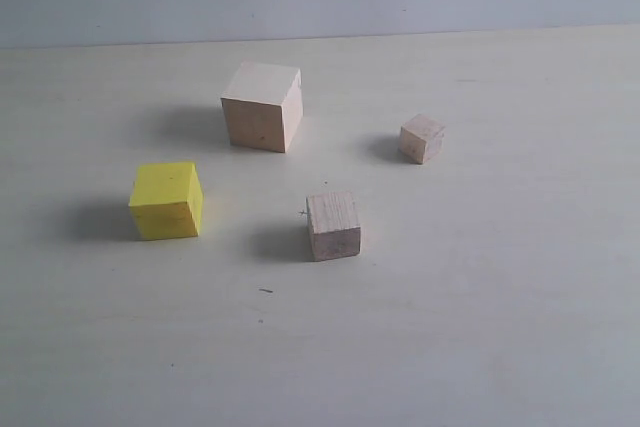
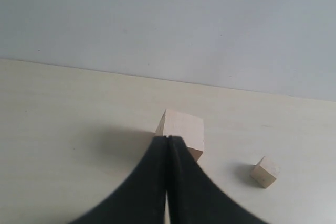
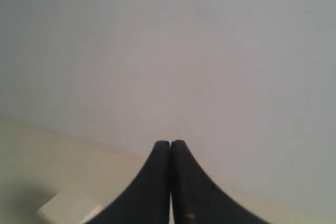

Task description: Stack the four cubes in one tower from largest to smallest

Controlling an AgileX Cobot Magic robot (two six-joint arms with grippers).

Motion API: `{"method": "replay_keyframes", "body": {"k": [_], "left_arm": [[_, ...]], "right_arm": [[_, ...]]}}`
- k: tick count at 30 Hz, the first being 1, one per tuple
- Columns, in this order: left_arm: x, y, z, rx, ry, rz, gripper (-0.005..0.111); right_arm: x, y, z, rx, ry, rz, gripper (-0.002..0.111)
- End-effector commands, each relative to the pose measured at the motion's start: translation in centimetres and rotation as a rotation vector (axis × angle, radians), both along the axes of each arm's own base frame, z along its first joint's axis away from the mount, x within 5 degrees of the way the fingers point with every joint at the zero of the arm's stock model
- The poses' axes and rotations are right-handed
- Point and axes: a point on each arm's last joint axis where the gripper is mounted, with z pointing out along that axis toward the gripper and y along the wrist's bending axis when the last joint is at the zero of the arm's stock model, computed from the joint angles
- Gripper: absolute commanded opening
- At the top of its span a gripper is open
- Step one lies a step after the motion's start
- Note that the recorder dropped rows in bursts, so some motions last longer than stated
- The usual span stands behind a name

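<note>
While left fingers (image 2: 149,187) and right fingers (image 3: 152,182) press together empty, four cubes (image 1: 262,105) apart, on table (image 1: 500,327)

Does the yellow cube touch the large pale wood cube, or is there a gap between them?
Apart. The exterior view shows bare table between the yellow cube and the large pale wood cube.

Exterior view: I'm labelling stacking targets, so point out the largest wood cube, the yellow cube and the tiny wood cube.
largest wood cube (image 1: 258,124), exterior view, front face.
yellow cube (image 1: 160,219), exterior view, front face.
tiny wood cube (image 1: 424,126), exterior view, top face.
</note>
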Motion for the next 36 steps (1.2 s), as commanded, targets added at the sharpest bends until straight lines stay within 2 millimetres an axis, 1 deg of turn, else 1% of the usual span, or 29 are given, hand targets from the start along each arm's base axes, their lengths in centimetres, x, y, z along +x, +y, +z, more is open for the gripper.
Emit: {"method": "replay_keyframes", "body": {"k": [1, 3, 5, 9, 13, 15, 18, 22, 25, 29, 32, 33, 35, 36], "left_arm": [[0.8, -0.4, -0.3, 0.052, -0.007, -0.026, 0.0], [1.6, -0.7, -1.0, 0.079, 0.025, -0.032, 0.0], [2.4, -1.0, -1.8, 0.094, 0.067, -0.033, 0.0], [4.8, -1.9, -3.3, 0.134, 0.142, -0.036, 0.0], [7.5, -2.9, -3.7, 0.184, 0.185, -0.049, 0.0], [9.3, -3.5, -3.7, 0.218, 0.19, -0.062, 0.0], [11.8, -3.8, -4.1, 0.238, 0.212, -0.051, 0.0], [14.9, -4.5, -5.1, 0.314, 0.256, -0.071, 0.0], [16.6, -5.0, -6.0, 0.365, 0.3, -0.089, 0.0], [19.2, -5.8, -6.9, 0.363, 0.309, -0.087, 0.0], [21.6, -6.4, -7.4, 0.346, 0.303, -0.078, 0.0], [22.8, -6.8, -7.7, 0.338, 0.303, -0.076, 0.0], [24.2, -7.3, -8.3, 0.342, 0.321, -0.074, 0.0], [25.3, -7.6, -8.9, 0.339, 0.347, -0.071, 0.0]], "right_arm": [[0.8, 3.5, -4.9, -0.049, 0.383, 0.211, 0.0], [1.6, 4.0, -6.6, -0.076, 0.478, 0.217, 0.0], [2.3, 4.3, -7.7, -0.082, 0.528, 0.209, 0.0], [3.1, 4.8, -8.9, -0.078, 0.573, 0.205, 0.0], [3.2, 4.9, -9.9, -0.089, 0.651, 0.199, 0.0], [3.2, 5.0, -10.0, -0.083, 0.662, 0.203, 0.0], [3.2, 5.0, -10.0, -0.08, 0.663, 0.204, 0.0], [3.2, 5.0, -10.0, -0.08, 0.665, 0.204, 0.0], [3.2, 5.0, -10.1, -0.081, 0.667, 0.205, 0.0], [3.2, 5.0, -10.1, -0.084, 0.668, 0.204, 0.0], [3.1, 5.0, -10.2, -0.09, 0.683, 0.207, 0.0], [3.0, 5.0, -10.2, -0.092, 0.686, 0.207, 0.0], [3.0, 5.0, -10.2, -0.095, 0.693, 0.209, 0.0], [3.0, 4.9, -10.2, -0.097, 0.698, 0.209, 0.0]]}}
